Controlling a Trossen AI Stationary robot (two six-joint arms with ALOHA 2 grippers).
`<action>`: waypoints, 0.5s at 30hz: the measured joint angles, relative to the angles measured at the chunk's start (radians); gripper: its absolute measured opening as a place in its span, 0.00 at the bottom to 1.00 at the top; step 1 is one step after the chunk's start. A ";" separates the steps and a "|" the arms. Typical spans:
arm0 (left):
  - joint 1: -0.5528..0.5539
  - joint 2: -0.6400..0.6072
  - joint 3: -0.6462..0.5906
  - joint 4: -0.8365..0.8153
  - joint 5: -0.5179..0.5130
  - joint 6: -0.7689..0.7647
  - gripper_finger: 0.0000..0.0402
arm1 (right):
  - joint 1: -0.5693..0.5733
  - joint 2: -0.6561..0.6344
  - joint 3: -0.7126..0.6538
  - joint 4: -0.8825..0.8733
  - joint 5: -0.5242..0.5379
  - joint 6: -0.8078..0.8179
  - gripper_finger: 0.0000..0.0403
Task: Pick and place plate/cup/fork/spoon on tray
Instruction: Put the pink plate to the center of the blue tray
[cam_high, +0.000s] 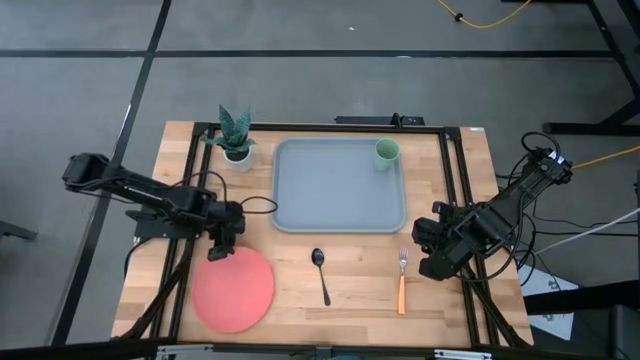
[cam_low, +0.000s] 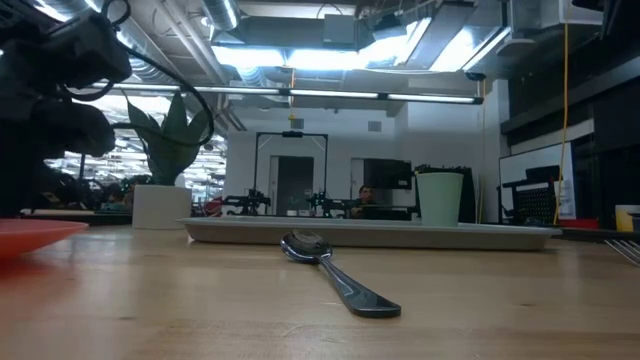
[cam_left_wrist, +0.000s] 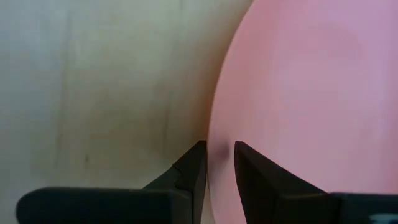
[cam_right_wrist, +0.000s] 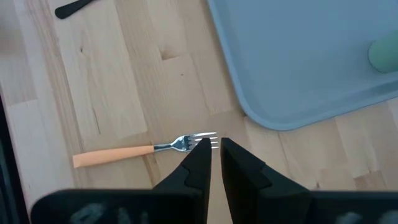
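The coral-red plate (cam_high: 233, 288) lies flat on the table at the near left. My left gripper (cam_high: 222, 250) is at its far edge and part open around the rim. The pale-green cup (cam_high: 387, 152) stands in the far right corner of the grey-blue tray (cam_high: 330, 200). The dark spoon (cam_high: 321, 272) and the orange-handled fork (cam_high: 402, 282) lie on the table in front of the tray. My right gripper (cam_high: 432, 262) is shut and empty, just right of the fork's tines (cam_right_wrist: 202, 139). My left gripper has the plate's rim at its far edge (cam_left_wrist: 214, 149), between the two parted fingers, one finger over the plate's face (cam_left_wrist: 255, 171) and one outside it (cam_left_wrist: 189, 171). The fingers come from above, slanting down. The plate lies on the table.
A white pot with a green plant (cam_high: 236, 142) stands left of the tray's far corner. Dark frame rails run along the table's left and right sides. Bare wood lies between the plate, the spoon and the fork.
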 joint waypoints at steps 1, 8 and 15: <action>-0.004 0.012 0.000 0.019 0.008 0.000 0.19 | 0.000 0.000 0.000 0.000 0.000 0.000 0.10; -0.014 0.081 0.000 0.083 0.044 0.000 0.19 | 0.000 0.000 0.000 0.000 -0.001 0.000 0.10; -0.008 0.119 0.002 0.110 0.069 -0.004 0.07 | 0.000 0.000 0.000 0.000 -0.001 0.000 0.10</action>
